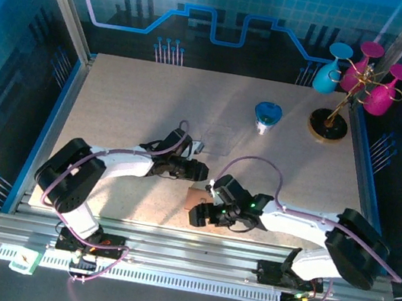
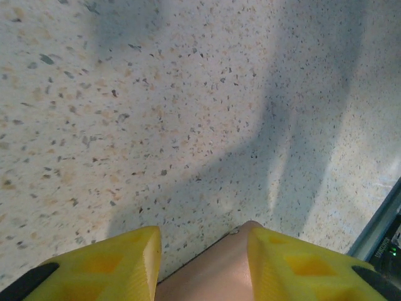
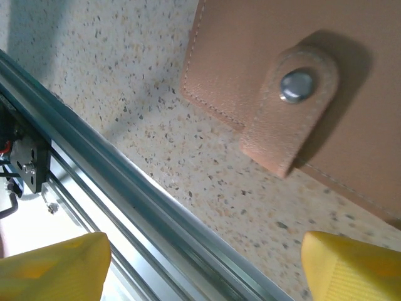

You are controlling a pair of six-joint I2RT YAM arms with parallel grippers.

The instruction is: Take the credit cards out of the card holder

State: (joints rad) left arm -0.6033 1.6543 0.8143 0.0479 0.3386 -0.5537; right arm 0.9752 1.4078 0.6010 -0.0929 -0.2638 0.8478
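Speckled, stone-like tabletop runs under both arms, matte and flecked with dark grains. Just ahead of the right tool, whose blunt yellow fingers stand wide apart and empty, the card holder lies flat: soft tan leather, pale stitching, a rounded tab with a round metal snap. One smooth corner of it sits between the half-parted fingers of the left tool; whether they pinch it I cannot tell.

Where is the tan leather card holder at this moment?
In the top view, the tan leather card holder lies near the front edge of the speckled table, about the middle, between the left gripper and the right gripper.
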